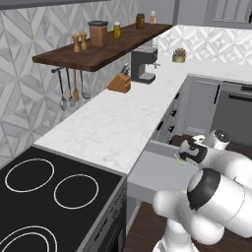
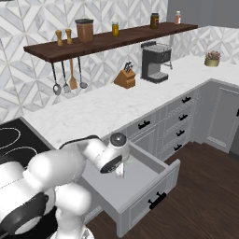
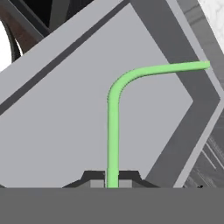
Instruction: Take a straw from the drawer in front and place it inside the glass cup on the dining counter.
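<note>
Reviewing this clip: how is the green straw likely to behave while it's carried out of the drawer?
The straw is thin and long, so probably very light and easy to swing or twist in the shut jaws. Its bent top overhangs sideways, so it may catch the drawer wall. It holds its shape above the grip, so it seems stiff enough.

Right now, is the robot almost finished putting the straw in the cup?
Not yet. Done: the drawer is pulled open. In hand: the end effector is shut on the green straw, over the drawer's grey inside. Left: carrying it to the glass cup on the dining counter and dropping it in.
</note>
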